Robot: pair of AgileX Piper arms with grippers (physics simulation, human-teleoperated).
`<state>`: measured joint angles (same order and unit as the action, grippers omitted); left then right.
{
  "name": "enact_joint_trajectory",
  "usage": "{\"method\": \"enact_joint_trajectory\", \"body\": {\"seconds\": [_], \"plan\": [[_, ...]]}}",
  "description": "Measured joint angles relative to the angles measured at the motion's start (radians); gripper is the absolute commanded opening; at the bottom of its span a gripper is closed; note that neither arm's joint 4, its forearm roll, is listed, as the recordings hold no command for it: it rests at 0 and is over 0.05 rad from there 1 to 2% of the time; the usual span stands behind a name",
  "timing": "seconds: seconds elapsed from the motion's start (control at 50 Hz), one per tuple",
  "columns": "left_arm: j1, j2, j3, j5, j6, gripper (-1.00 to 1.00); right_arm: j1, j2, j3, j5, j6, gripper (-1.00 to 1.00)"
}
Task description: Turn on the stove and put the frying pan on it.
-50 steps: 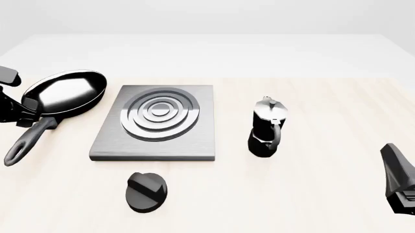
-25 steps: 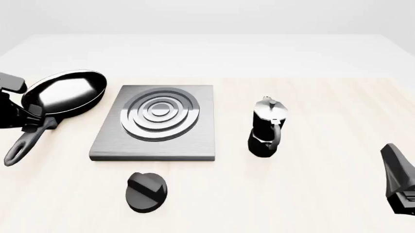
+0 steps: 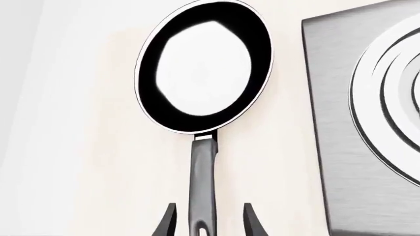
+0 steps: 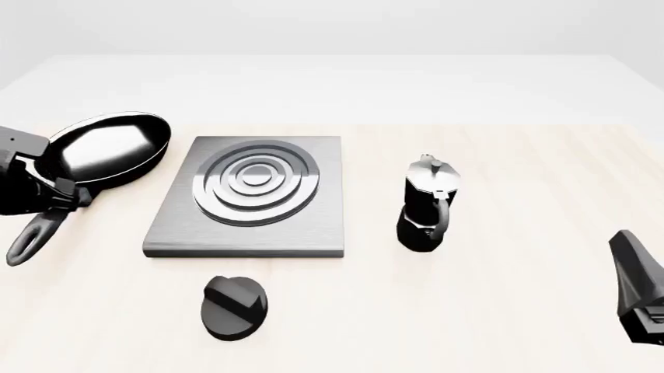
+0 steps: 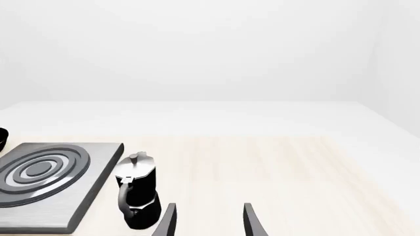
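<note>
The left hand [image 3: 208, 222], fingers spread, straddles the long black handle of the round glossy black frying pan [image 3: 203, 66]. Grasping is in hand; next it should pinch the handle. The right hand [image 5: 208, 221] hangs spread, idle.

Glossy black angular arm housings [image 4: 31, 186], thin dark tapered fingers [image 5: 168, 221].

Nothing readable anywhere I can see, honestly. My round glossy black frying pan [image 4: 102, 148], the flat grey metal stove plate [image 4: 249, 233], the round black knob [image 4: 232, 308] and the black moka pot [image 4: 427, 203] all show plain, unmarked surfaces.
</note>
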<state>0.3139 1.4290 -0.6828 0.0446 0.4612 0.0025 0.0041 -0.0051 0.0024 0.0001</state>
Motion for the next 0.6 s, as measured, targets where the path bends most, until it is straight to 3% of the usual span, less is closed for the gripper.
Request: {"method": "enact_joint_trajectory", "body": {"seconds": [0.6], "plan": [[0.041,0.068,0.009,-0.047,0.006,1.0,0.0,0.0,0.001,0.0,0.0,1.0]]}}
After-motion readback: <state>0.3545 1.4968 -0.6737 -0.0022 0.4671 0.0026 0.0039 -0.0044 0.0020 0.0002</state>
